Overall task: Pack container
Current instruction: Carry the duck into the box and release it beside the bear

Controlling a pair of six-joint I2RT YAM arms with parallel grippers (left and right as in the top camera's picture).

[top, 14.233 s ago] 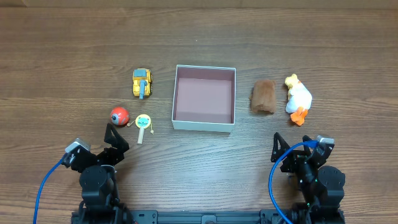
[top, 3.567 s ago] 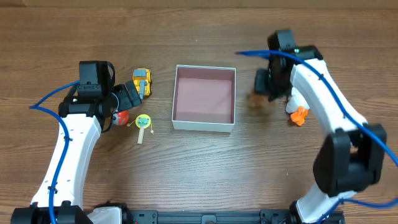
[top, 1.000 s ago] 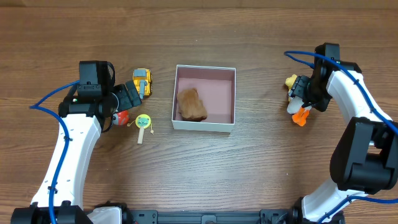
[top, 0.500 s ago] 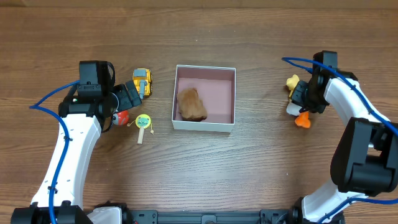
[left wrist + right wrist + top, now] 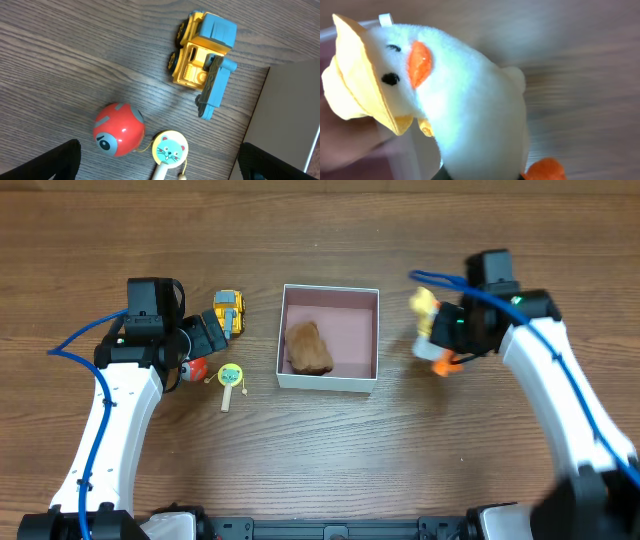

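Container (image 5: 355, 340) at table centre; brown plush (image 5: 308, 347) inside (one of five, by my count). Right gripper (image 5: 450, 330) clamped on duck (image 5: 425, 335), just right of container, not yet in. Left gripper (image 5: 208, 335) spread wide, empty, above truck (image 5: 202, 62), ball (image 5: 118, 129), rattle (image 5: 169, 149): all unpacked.

No legible text, label, brand or number in any view. Toy paddle (image 5: 170, 148), left of the container (image 5: 287, 115): drawn cat face only, no lettering.
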